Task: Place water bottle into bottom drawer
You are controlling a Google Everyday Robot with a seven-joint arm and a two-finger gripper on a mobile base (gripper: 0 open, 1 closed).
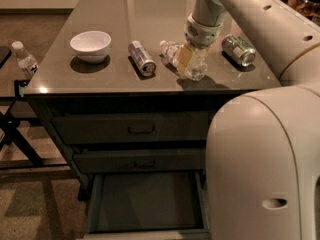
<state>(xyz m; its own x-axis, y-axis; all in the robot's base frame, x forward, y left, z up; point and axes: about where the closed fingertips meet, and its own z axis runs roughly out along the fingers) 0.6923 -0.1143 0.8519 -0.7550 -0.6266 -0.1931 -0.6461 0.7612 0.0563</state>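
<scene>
I have the gripper (190, 59) down on the tabletop, right of centre and near the front edge, its fingers pinched around the middle of the water bottle (171, 51). The water bottle lies tilted in the grip, white cap pointing left and a little away from me, its clear base toward the front edge with a dark shadow beneath it. I cannot tell whether the base touches the top or hangs just above it.

The table (100, 14) has a smooth grey glossy top that reflects pale light at the far end. On it, from the left, are a white bowl (90, 45), a can (141, 57) lying on its side just beside the water bottle's cap, and, right of the gripper, a second can (238, 49), also on its side.

Under the top sit two shut drawers with bar handles, the upper drawer (95, 129) above the middle drawer (107, 161). Below them the bottom drawer (147, 201) is pulled out, its flat dark floor showing behind a paler front rim.

To the left, apart from the table, a small bottle (25, 60) stands on a lower black stand (10, 129). The floor (35, 204) is brown carpet. The robot's white body (260, 169) fills the lower right, partly covering the drawers' right ends.
</scene>
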